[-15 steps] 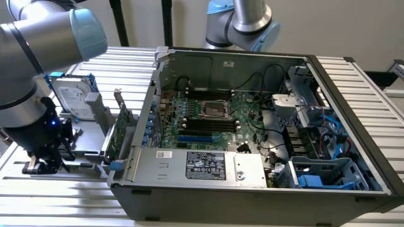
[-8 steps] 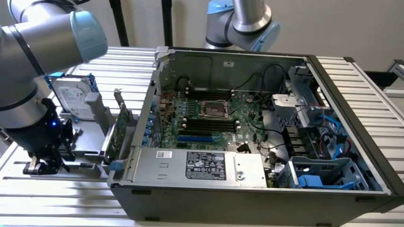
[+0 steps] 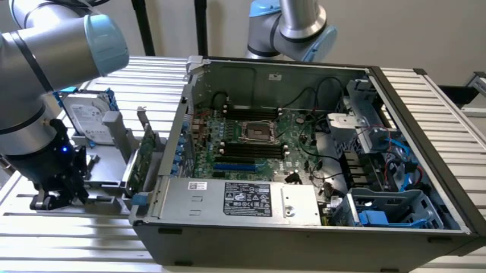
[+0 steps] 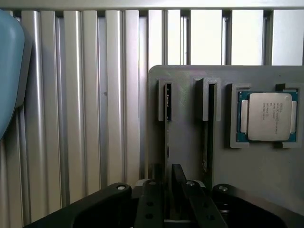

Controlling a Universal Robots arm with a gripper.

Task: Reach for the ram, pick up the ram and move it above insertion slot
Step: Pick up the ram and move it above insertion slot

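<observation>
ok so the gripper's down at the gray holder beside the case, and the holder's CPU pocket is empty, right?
Not empty. The wrist view shows a CPU sitting in the holder's pocket. The rest stands: the gripper is down at the gray holder beside the case.
</observation>
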